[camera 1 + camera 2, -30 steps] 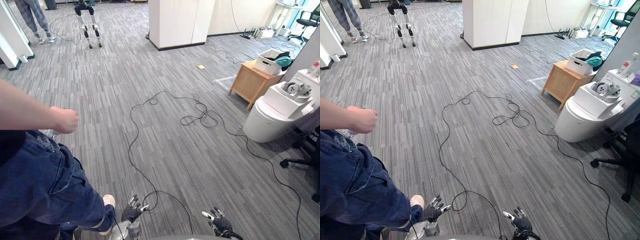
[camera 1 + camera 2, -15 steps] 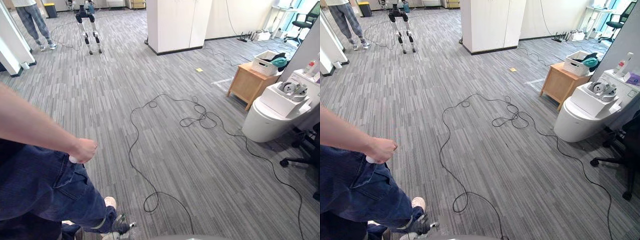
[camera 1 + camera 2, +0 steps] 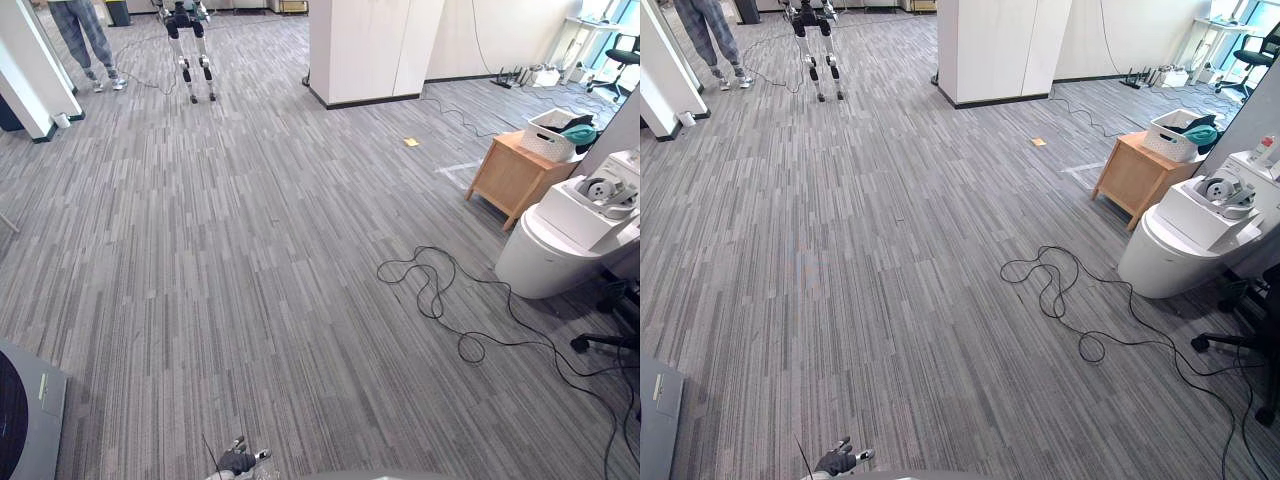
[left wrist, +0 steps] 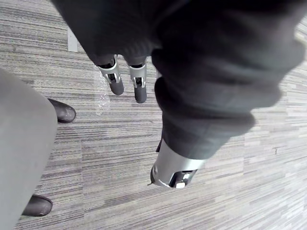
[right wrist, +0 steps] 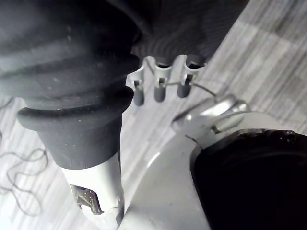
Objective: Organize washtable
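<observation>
Your left hand [image 3: 238,462] hangs low at the bottom edge of the head views, above grey striped carpet [image 3: 250,280]. In its wrist view the fingers [image 4: 115,82] point straight down toward the floor, loosely spread and holding nothing. Your right hand [image 5: 159,88] shows in its own wrist view, its fingers likewise straight and relaxed, with nothing between them and the thumb.

The white counter [image 3: 1255,165] you are to tidy stands at the far right edge, well apart from both hands, with a bottle [image 3: 1268,146] upright on it. Just in front of it sits a white toilet [image 3: 545,255], and a white headset-like item [image 3: 603,189] sits in a white box on its closed lid. Beside the toilet, toward the back of the room, stands a low wooden table [image 3: 505,175] carrying a white basket [image 3: 548,135] with teal cloth [image 3: 580,133] in it.

A black cable [image 3: 430,285] coils on the carpet near the toilet. A white pillar [image 3: 365,45] rises at the back. At far left stand a legged robot [image 3: 185,20] and a person's legs [image 3: 90,35]. A grey platform [image 3: 45,395] sits in the lower left corner.
</observation>
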Controlling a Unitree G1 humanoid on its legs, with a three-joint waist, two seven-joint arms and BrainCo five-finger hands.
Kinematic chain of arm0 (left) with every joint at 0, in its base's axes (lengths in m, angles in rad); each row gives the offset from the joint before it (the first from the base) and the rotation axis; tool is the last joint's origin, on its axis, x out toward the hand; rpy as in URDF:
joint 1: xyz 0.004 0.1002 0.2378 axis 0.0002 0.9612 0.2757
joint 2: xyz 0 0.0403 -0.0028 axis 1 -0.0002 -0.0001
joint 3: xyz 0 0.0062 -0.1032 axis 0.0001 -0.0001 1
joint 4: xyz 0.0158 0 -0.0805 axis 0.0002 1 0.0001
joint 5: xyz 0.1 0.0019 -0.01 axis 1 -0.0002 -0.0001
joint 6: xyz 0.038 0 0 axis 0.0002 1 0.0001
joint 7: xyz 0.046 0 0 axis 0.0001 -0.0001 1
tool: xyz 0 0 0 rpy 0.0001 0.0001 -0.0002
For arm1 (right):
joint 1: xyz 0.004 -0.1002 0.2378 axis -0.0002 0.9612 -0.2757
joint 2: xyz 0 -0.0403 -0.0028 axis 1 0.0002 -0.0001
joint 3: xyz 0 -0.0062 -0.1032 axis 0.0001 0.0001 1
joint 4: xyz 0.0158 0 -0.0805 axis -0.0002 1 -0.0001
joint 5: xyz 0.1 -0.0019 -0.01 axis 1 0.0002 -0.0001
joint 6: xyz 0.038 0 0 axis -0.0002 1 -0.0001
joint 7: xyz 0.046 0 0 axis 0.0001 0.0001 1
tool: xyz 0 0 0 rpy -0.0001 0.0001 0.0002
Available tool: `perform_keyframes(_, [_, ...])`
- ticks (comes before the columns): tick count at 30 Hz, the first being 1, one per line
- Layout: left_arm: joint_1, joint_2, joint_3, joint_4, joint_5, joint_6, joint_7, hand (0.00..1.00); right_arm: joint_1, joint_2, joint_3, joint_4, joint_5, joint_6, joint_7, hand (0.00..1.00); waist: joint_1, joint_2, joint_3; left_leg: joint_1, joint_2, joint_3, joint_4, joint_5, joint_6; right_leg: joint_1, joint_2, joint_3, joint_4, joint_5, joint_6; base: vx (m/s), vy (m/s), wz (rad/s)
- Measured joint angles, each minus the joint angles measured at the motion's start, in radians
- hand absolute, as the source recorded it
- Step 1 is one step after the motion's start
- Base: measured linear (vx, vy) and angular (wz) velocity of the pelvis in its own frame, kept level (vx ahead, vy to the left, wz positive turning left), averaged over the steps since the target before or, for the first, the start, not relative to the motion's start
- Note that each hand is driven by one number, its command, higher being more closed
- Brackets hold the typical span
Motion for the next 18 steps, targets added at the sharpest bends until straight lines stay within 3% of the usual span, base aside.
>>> perform_keyframes(8, [-0.009, 0.007, -0.010, -0.001, -0.001, -0.014, 0.005, 0.00, -0.004, -0.003, 0.032, -0.008, 0.076, -0.024, -0.010, 0.00, -0.009, 0.000, 0.031, -0.011, 0.002, 0.049, 0.001, 0.000, 0.000, -0.043, 0.006, 0.048, 0.029, 0.001, 0.000, -0.03, -0.007, -0.16])
perform_keyframes(11, [-0.015, 0.033, -0.081, -0.012, -0.006, -0.034, 0.016, 0.00, -0.017, -0.012, 0.093, -0.012, 0.119, -0.042, -0.033, 0.00, -0.019, -0.009, 0.045, -0.040, -0.002, 0.049, 0.011, 0.001, 0.000, -0.072, 0.002, 0.052, 0.042, 0.001, 0.000, -0.04, -0.015, -0.02])
perform_keyframes(12, [-0.016, 0.037, -0.091, -0.018, -0.007, -0.037, 0.026, 0.00, -0.021, -0.012, 0.099, -0.015, 0.125, -0.047, -0.039, 0.00, -0.025, -0.019, 0.053, -0.046, -0.004, 0.041, 0.019, 0.000, 0.000, -0.071, 0.000, 0.045, 0.044, 0.001, 0.000, -0.03, -0.022, 0.20])
perform_keyframes(18, [-0.008, 0.047, -0.120, -0.042, -0.042, -0.047, 0.069, 0.00, -0.039, -0.015, 0.145, -0.032, 0.149, -0.053, -0.068, 0.00, -0.024, -0.025, 0.061, -0.079, -0.008, -0.060, 0.036, 0.005, -0.002, -0.043, -0.013, -0.059, 0.052, -0.028, -0.001, 0.02, -0.043, 0.50])
